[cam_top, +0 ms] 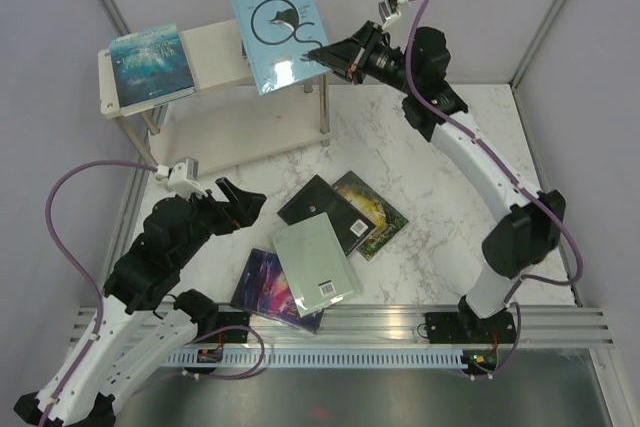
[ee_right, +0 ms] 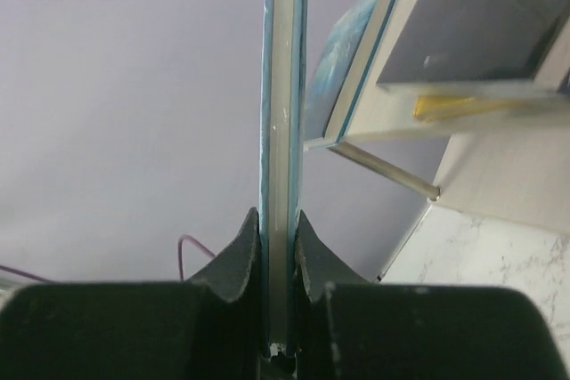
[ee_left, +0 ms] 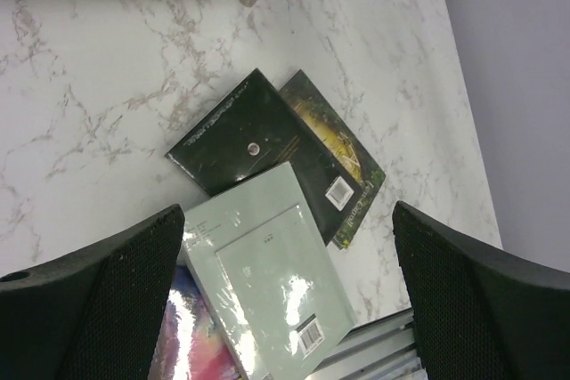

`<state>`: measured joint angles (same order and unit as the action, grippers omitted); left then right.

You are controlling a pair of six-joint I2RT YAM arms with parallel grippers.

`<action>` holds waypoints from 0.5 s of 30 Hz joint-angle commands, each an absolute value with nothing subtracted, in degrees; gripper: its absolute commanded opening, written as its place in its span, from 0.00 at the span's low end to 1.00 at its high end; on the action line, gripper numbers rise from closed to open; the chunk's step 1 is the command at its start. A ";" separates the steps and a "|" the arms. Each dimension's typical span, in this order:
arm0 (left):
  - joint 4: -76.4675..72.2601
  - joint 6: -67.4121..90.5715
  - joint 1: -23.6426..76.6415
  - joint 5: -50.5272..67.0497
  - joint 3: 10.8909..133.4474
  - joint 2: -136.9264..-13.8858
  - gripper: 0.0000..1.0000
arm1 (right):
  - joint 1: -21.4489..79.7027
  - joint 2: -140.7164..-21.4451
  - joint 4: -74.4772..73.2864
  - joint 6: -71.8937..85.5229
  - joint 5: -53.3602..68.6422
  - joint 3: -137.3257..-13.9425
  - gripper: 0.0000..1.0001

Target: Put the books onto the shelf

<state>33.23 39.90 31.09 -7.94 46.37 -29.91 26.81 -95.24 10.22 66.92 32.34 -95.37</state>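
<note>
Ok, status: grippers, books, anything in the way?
Right gripper shut on light blue book, over shelf right end. Left gripper open, empty, left of pale green book on table pile. Teal book on top tier's left end; nothing seen blocking.

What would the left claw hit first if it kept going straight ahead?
Probably nothing close: the open left claw points nearly level, and the pale green book, lying uppermost on the marble table, sits lower down. Depth is hard to judge.

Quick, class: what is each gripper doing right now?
Left gripper: open, holding nothing.
Right gripper: shut on the light blue book.
</note>
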 commanded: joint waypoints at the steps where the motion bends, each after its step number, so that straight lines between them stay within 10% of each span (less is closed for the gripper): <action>1: 35.60 38.93 30.76 -9.84 43.78 -26.90 1.00 | 25.31 -104.92 14.94 71.18 35.86 -111.32 0.00; 8: 35.51 38.67 30.76 -10.90 41.84 -26.02 0.99 | 24.08 -125.22 12.39 78.30 33.85 -138.75 0.00; 15: 35.42 38.58 30.76 -11.43 41.13 -26.37 0.99 | 22.59 -128.93 13.62 80.60 30.33 -140.63 0.11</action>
<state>35.99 39.90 31.09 -9.19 41.76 -26.46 23.40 -130.69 6.44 77.95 32.53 -136.09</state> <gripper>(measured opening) 0.993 0.136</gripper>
